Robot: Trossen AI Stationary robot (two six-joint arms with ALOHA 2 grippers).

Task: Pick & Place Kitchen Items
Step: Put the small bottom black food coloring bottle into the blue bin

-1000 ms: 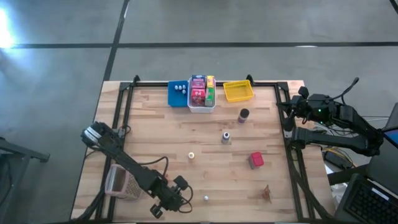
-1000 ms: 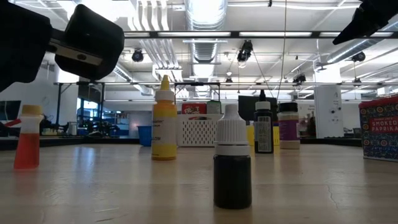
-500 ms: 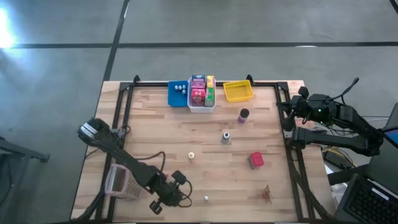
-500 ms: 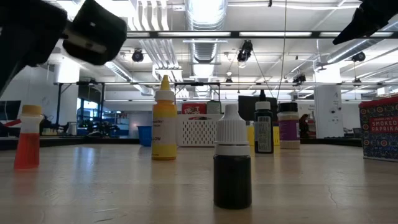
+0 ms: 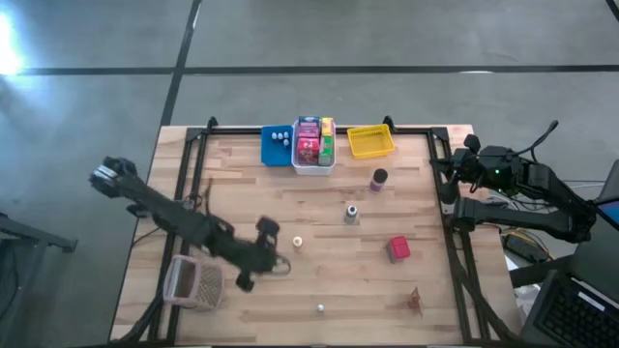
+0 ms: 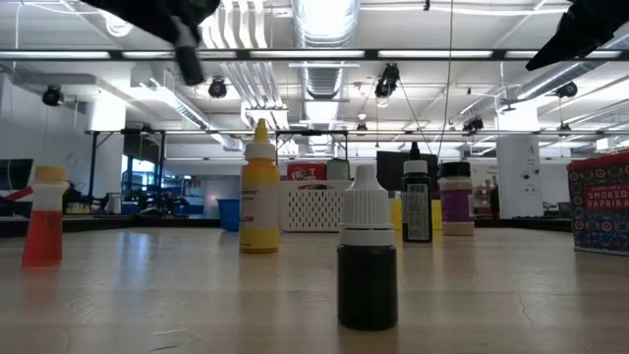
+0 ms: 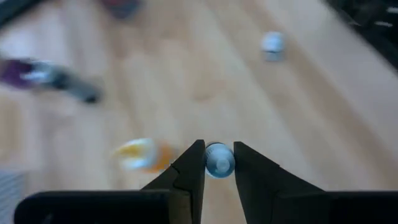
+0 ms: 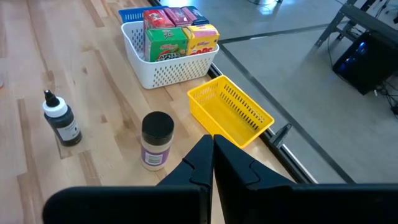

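Left gripper (image 5: 263, 253), from my overhead feed, sits above the bench's left-middle, near the pinkish mesh basket (image 5: 191, 283) by the front-left corner; a white-capped bottle stands near the front edge. At table level I see a dark dropper jar (image 6: 367, 263) mid-bench. On the left wrist feed, its fingers (image 7: 191, 168) are pinched on a small bottle with a bluish-white cap (image 7: 219, 160). On the right wrist feed, right gripper (image 8: 211, 152) waits at the right edge, fingers pressed together, holding nothing, near the yellow bin (image 8: 231, 112)
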